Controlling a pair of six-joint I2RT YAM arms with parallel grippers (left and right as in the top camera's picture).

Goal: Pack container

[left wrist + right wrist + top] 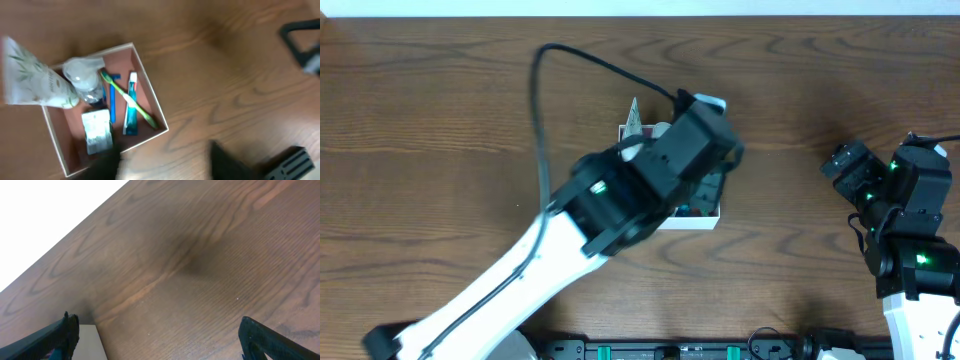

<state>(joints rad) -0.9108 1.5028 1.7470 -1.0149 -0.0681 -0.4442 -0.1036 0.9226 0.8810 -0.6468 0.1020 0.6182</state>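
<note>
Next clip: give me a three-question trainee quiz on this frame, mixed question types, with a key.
1. True or false: the container is empty.
2. Which item pokes out over the container's wall? A toothpaste tube, B leaf-print pouch, C small white packet.
3. Fill in: the right gripper is ___ (open or shut).
Key: 1 false; 2 B; 3 open.

Dark brown wood-grain table [440, 120]
</note>
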